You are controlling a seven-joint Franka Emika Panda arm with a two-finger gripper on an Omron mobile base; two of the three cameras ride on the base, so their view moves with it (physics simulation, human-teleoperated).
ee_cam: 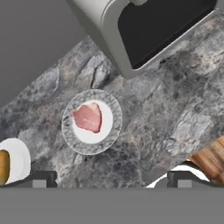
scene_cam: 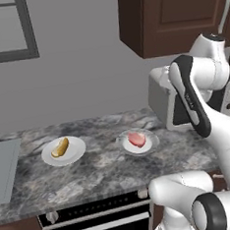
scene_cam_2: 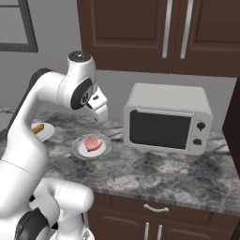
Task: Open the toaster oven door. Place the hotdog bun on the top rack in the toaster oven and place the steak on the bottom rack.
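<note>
Left base view: from behind-left, forward and down across the grey marbled stone worktop [scene_cam: 102,172]. Right base view: from behind-right, nearer the boxy light grey toaster oven [scene_cam_2: 166,119]. Hand view: close, steeply down. Shared by all three: pinkish-red flat steak [ee_cam: 88,117] on its round white plate [ee_cam: 108,131].

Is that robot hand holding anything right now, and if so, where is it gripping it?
Nothing is held. The hand hangs open above the counter, its fingers spread wide with only stone between them; the steak lies untouched on its plate.
</note>
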